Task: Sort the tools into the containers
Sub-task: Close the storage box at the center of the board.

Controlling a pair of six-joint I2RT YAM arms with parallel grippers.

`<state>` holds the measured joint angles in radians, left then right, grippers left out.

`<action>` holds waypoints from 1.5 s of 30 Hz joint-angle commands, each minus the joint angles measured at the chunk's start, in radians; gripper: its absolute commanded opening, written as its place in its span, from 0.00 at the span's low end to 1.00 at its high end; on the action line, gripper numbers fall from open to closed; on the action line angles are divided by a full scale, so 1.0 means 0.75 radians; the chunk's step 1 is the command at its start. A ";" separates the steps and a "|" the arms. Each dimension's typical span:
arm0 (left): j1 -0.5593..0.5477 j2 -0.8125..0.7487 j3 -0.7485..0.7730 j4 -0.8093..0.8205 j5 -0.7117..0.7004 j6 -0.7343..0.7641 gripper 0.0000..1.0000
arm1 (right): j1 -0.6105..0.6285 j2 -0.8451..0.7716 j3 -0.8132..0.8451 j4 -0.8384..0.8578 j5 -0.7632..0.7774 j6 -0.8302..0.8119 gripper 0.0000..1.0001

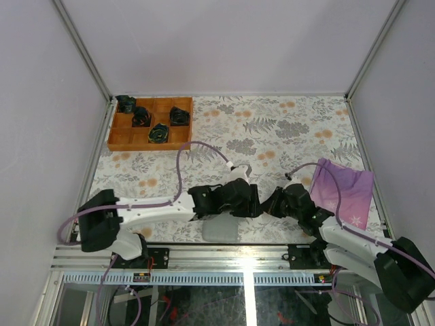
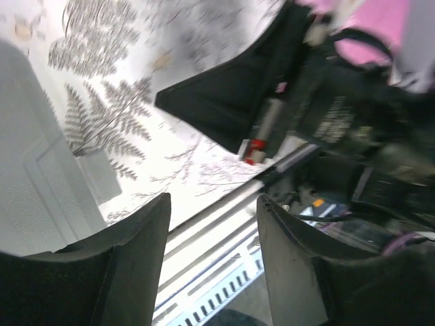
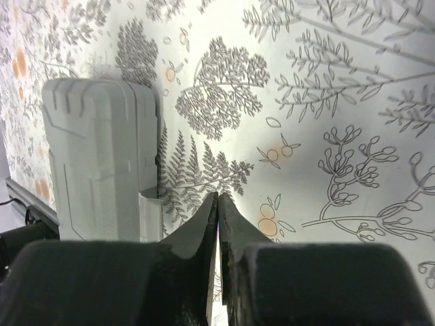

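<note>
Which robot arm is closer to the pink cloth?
Right. The right arm sits just beside the pink cloth, by its inner edge. The left arm ends further away, near mid-table.

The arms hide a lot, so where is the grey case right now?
Top view: the grey case lies on the table at its near edge, just below the left arm, between the two arm bases.

Bright, even light throughout; the left wrist view is motion-blurred

left end effector (image 2: 214, 202) parted, right one (image 3: 217, 198) closed
</note>
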<state>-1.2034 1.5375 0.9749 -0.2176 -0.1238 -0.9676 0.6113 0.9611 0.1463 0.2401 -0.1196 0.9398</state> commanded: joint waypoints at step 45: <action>0.221 -0.294 -0.581 -0.099 -0.031 -0.006 0.50 | 0.428 0.162 0.403 -0.355 0.201 0.118 0.50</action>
<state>-1.0233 1.2758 0.5804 -0.1947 -0.1570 -0.9760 0.9184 1.0882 0.3954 0.0296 -0.0280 0.9886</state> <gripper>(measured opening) 0.513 0.492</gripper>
